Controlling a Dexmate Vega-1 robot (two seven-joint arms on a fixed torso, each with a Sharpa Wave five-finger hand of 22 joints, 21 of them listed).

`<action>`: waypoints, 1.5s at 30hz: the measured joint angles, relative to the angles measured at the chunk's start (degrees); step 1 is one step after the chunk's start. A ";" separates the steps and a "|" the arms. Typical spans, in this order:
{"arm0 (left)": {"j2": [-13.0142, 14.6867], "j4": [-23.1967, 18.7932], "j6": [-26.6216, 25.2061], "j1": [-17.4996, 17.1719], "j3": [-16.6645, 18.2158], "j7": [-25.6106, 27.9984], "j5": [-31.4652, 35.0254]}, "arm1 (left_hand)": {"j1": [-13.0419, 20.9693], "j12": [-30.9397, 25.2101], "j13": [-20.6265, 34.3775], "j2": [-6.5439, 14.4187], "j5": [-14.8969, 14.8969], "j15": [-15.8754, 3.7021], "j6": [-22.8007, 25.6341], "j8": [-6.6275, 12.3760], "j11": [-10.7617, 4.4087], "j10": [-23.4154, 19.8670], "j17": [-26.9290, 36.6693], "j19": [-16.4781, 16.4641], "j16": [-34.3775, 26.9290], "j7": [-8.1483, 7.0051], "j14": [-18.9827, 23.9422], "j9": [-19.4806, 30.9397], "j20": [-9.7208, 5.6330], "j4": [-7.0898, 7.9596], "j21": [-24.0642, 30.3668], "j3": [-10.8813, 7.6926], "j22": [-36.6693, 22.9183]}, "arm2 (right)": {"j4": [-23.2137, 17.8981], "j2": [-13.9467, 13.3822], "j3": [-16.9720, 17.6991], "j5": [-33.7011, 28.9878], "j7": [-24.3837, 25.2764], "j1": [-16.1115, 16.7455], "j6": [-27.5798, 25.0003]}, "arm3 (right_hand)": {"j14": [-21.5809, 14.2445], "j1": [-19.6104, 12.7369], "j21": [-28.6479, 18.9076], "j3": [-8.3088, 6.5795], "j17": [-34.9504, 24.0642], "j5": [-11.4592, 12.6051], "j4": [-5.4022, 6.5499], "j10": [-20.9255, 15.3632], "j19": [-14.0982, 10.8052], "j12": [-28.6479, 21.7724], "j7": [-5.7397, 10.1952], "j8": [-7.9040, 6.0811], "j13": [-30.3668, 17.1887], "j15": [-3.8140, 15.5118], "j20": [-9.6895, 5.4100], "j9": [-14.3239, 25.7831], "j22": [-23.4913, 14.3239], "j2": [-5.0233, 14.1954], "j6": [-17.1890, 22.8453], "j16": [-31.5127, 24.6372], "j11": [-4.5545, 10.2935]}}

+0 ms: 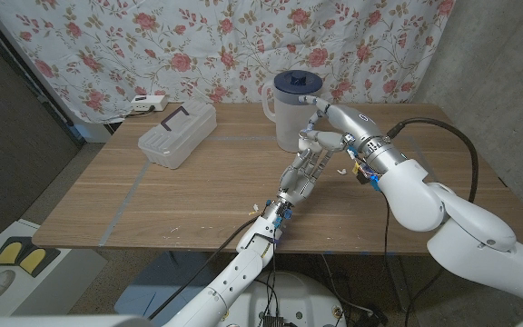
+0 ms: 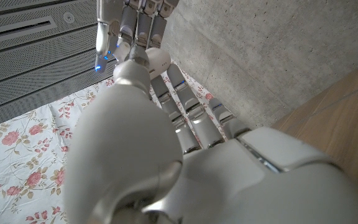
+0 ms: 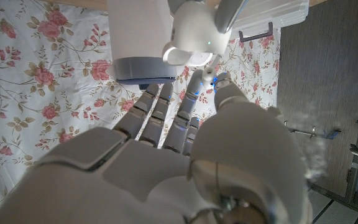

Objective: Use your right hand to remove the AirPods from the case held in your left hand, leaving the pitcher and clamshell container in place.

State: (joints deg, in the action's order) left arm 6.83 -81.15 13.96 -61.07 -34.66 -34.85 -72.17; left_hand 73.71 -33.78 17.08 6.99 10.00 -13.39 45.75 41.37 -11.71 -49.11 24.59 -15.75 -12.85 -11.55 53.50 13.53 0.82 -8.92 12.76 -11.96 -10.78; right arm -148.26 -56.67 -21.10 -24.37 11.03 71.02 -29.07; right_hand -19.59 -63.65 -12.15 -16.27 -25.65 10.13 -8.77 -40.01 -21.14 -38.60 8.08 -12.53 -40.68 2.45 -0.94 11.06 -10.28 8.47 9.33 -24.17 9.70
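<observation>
left hand, nearest the camera, holds the white airpods case raised above the table, lid open. right hand fingers curl at the case; whether they grip anything cannot be told. pitcher and clamshell container stand behind.

I work in what looks like a makeshift test room, not a home. Before me stands a plain wooden table. Behind it, from ten to one o'clock, hangs a rose-printed cloth backdrop, and at two o'clock rises a bare concrete wall. At ten o'clock a white power strip lies under the cloth. Black cables trail from my arm.
</observation>
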 measured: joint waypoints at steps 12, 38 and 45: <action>-0.10 0.42 -0.18 0.05 0.17 0.00 -0.15 | 0.00 0.05 0.00 0.00 -0.02 0.00 0.00 -0.15 0.01 0.01 0.01 0.00 0.03 0.00 0.00 0.00 0.00 0.00 0.00 0.00 0.00 | 1.17 1.13 0.33 0.07 1.98 0.16 1.03 | 0.00 -0.19 0.00 0.71 -0.27 0.00 0.09 -0.20 0.00 0.33 0.00 0.25 1.00 0.00 0.01 0.00 0.01 0.18 0.00 0.00 0.16; 0.62 -0.55 -0.13 -0.79 0.90 -0.02 -0.60 | 0.00 -0.21 0.00 0.00 -0.09 0.01 -0.02 0.01 0.03 0.03 -0.04 0.00 -0.09 0.03 -0.01 0.01 0.00 0.01 0.00 0.00 0.00 | 4.38 5.25 4.20 6.44 3.07 -1.58 0.24 | 0.00 -0.38 0.00 0.95 -0.25 -0.01 0.32 -0.32 0.00 0.54 -0.21 0.49 1.68 0.00 0.01 0.00 0.01 0.37 0.42 0.01 0.10; 0.98 -1.44 0.23 -1.28 0.98 -0.01 -0.62 | 0.00 -0.20 0.00 0.00 -0.05 0.01 -0.11 0.00 0.03 0.03 -0.18 0.00 -0.09 0.11 0.00 0.01 0.00 0.01 0.00 0.00 0.00 | 6.74 5.90 5.35 9.17 3.67 -1.88 1.70 | 0.31 -0.38 0.00 1.28 -0.25 -0.01 0.34 -0.29 0.54 0.56 0.08 0.49 2.01 -0.14 -0.10 0.23 0.01 0.37 0.72 0.25 0.49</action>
State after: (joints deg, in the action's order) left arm 7.81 -82.59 14.20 -62.36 -33.68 -34.86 -72.80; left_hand 73.71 -33.98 17.08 6.99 9.94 -13.39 45.65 41.37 -11.68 -49.08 24.41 -15.75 -12.94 -11.44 53.50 13.53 0.82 -8.92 12.76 -11.95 -10.78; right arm -141.52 -50.77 -15.75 -15.20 14.70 69.14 -27.37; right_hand -19.28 -64.03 -12.15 -14.99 -25.90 10.12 -8.43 -40.30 -20.60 -38.04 8.17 -12.04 -38.67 2.31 -1.03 11.29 -10.27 8.84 10.05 -23.92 10.18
